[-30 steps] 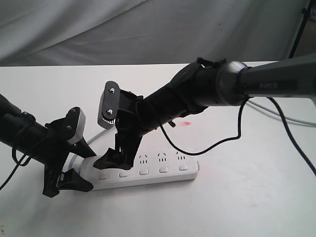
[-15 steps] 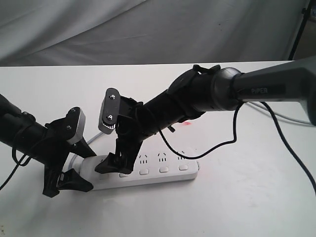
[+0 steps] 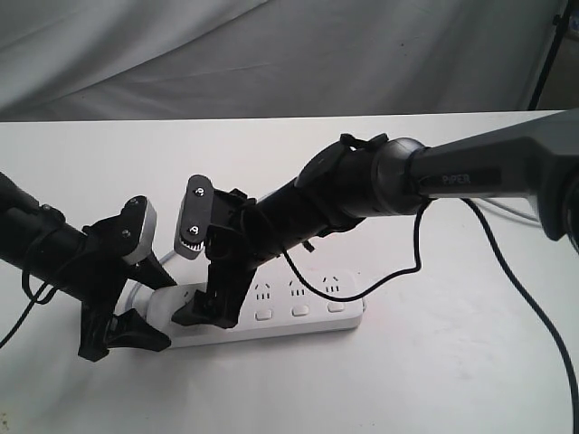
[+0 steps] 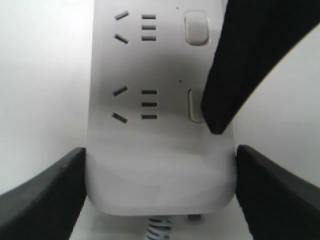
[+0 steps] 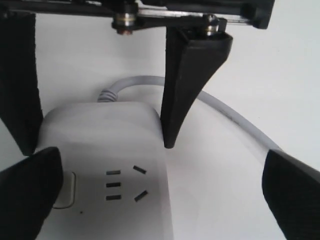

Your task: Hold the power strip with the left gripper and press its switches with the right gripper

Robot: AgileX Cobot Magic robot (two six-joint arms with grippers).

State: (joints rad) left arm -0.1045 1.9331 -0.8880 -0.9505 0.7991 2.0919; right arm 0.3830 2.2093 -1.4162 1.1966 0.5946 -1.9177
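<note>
The white power strip (image 3: pixel 298 312) lies on the table with its grey cord (image 5: pixel 225 115) leaving the left end. My left gripper (image 3: pixel 163 312) is shut on that end, one black finger (image 4: pixel 40 195) against each long side. My right gripper (image 3: pixel 208 315) stands wide open over the strip, just beside the left gripper. One of its fingertips (image 4: pixel 220 122) rests on the switch (image 4: pixel 194 105) nearest the cord end, and the other hangs past the far side of the strip. Other switches (image 3: pixel 263 315) show in a row to the right.
The white table (image 3: pixel 452 362) carries the strip. A black cable (image 3: pixel 398 271) loops down from the right arm over the strip's right part. A grey cable (image 3: pixel 511 212) lies at the right edge. Grey cloth (image 3: pixel 271 54) hangs behind, with a black stand (image 3: pixel 547 54) at top right.
My right arm has moved lower, bringing its open fingers down onto the strip's front row near the cord end. The left gripper and the strip have stayed put.
</note>
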